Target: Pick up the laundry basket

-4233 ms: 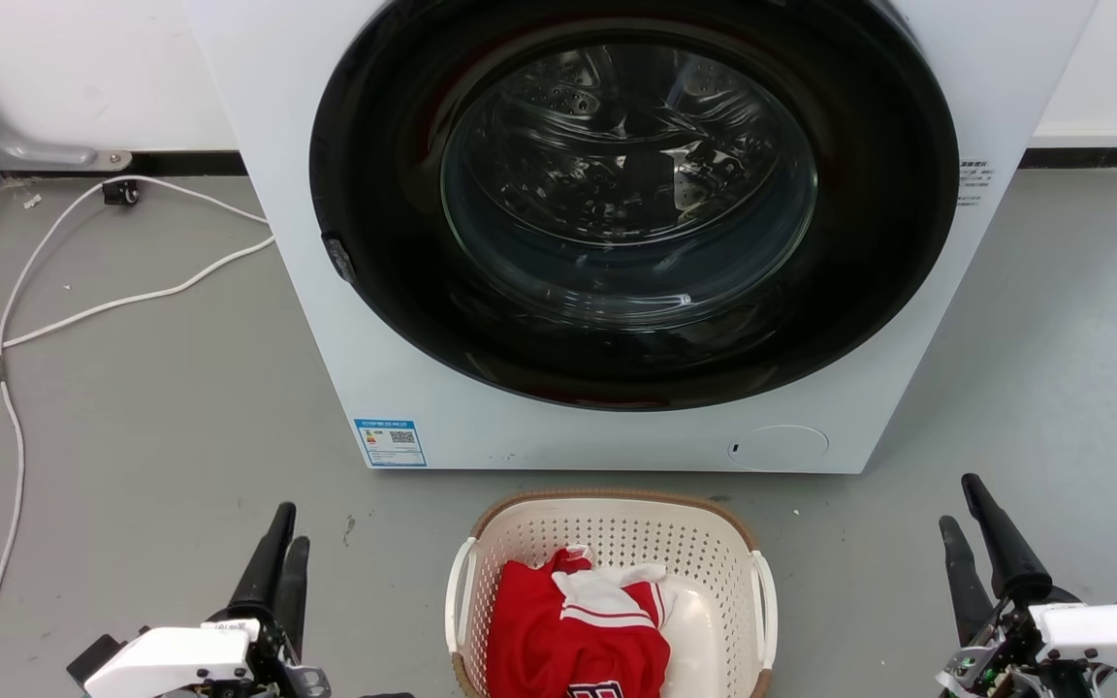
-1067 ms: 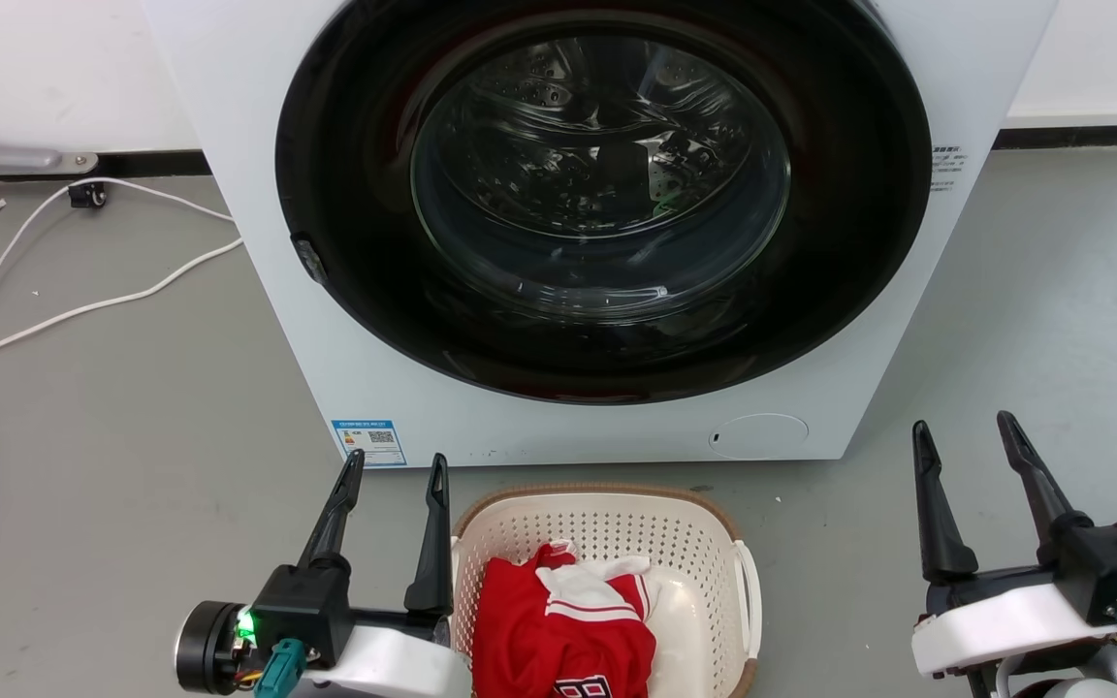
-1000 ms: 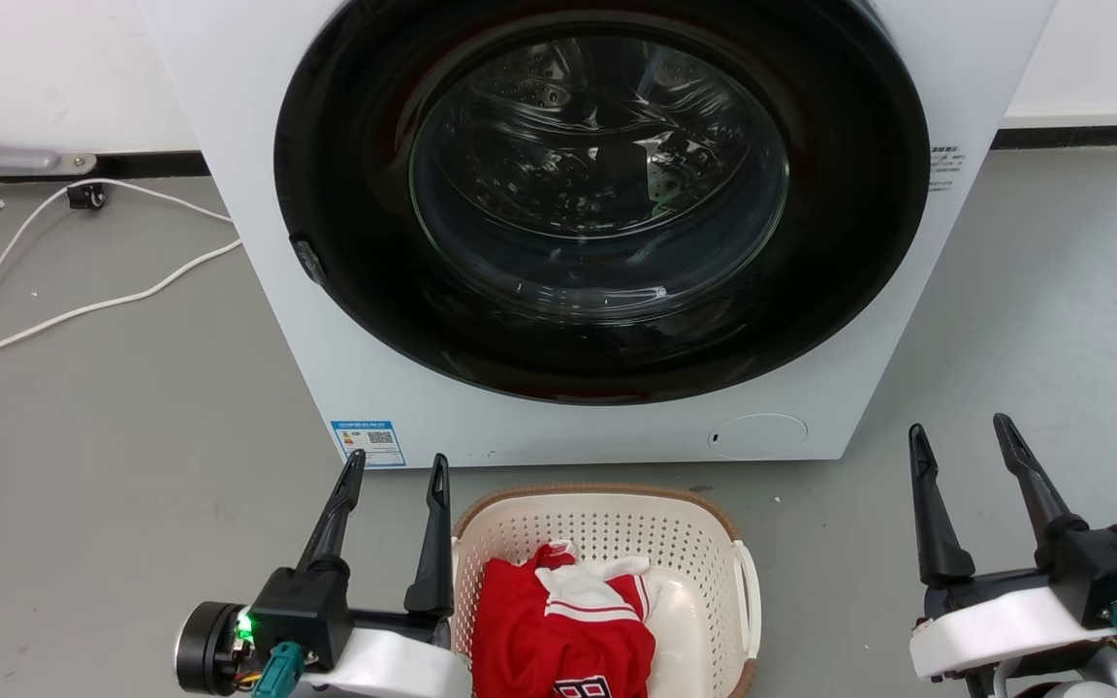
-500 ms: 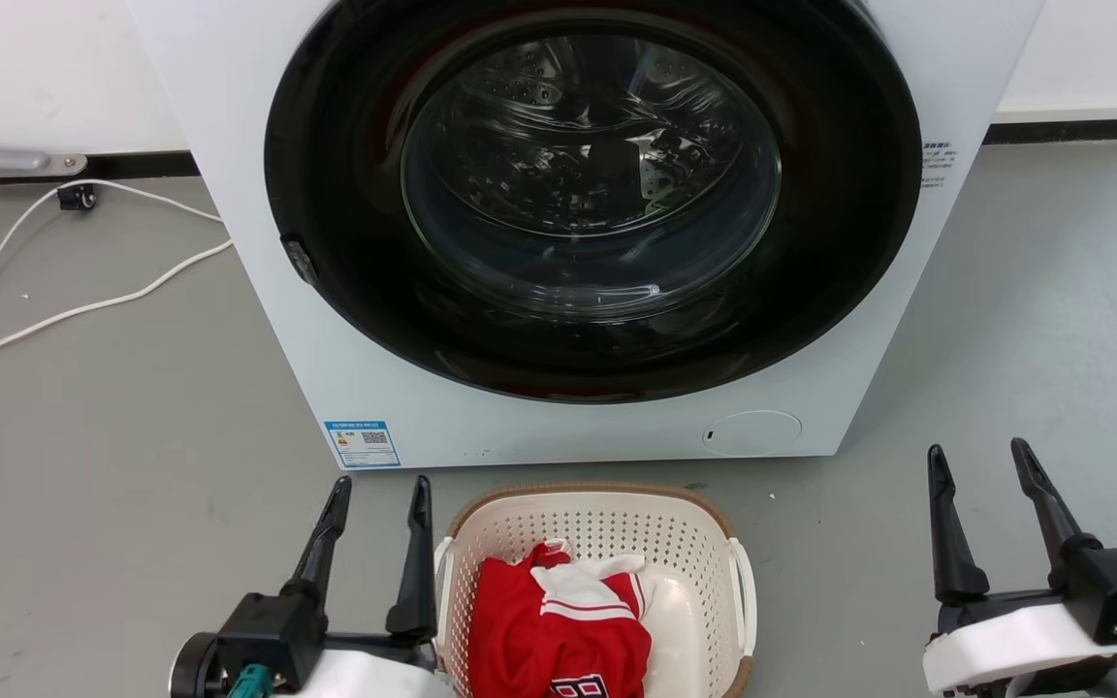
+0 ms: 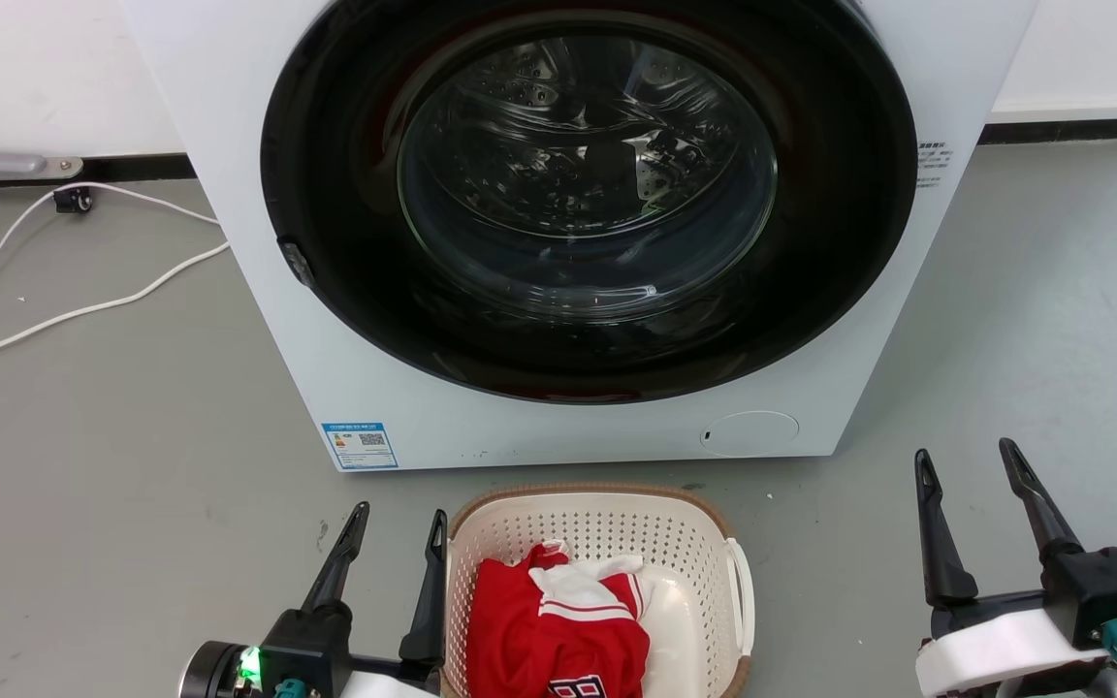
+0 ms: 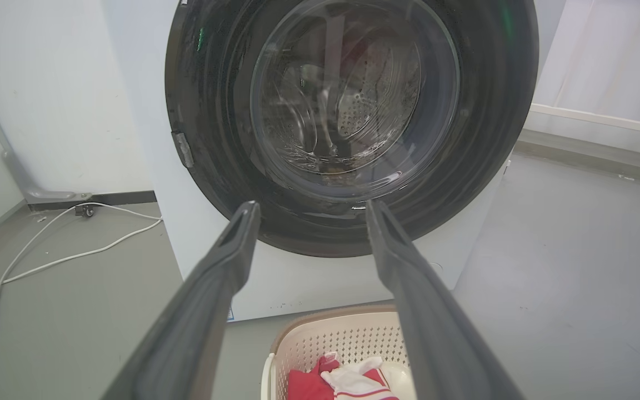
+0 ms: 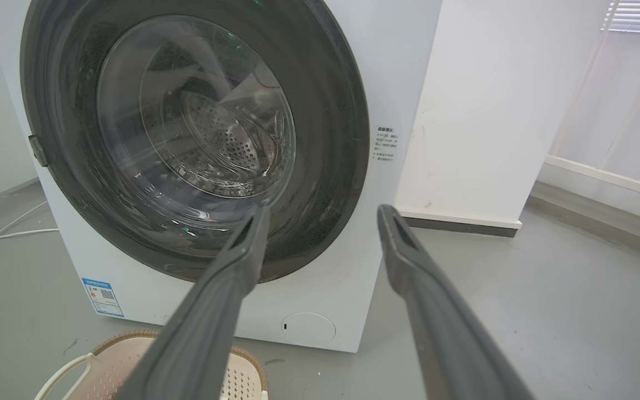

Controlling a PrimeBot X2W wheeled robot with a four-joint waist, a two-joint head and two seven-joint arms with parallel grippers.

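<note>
Left pincer (image 5: 401, 511) stands open at the lower left of the head view, its two dark fingers spread and pointing toward the washing machine (image 5: 394, 407). Its inner finger lies just beside the left rim of the laundry basket (image 5: 607, 531); whether it touches the rim cannot be told. In the left wrist view the same pincer (image 6: 310, 204) frames the machine's round glass door (image 6: 353, 100), with the basket (image 6: 331, 333) low between and under the fingers. The right pincer (image 5: 964, 451) is also open, fingers parted and empty, well apart from the basket's right side over the grey floor (image 5: 132, 436). In its own wrist view that pincer (image 7: 325, 208) aims at the door's right part, and the basket (image 7: 123, 355) shows at the lower left.

The basket sits upright on the floor just in front of the machine, its rounded far end facing the machine. Its white handles lie on its left and right sides. The head view's bottom edge cuts its near end, so its long axis cannot be fixed; the visible sides run from the robot toward the machine. It is cream-white perforated plastic with a brown woven-look rim, and holds a crumpled red-and-white garment (image 5: 558, 630). A white cable (image 5: 83, 310) trails across the floor to the left.
</note>
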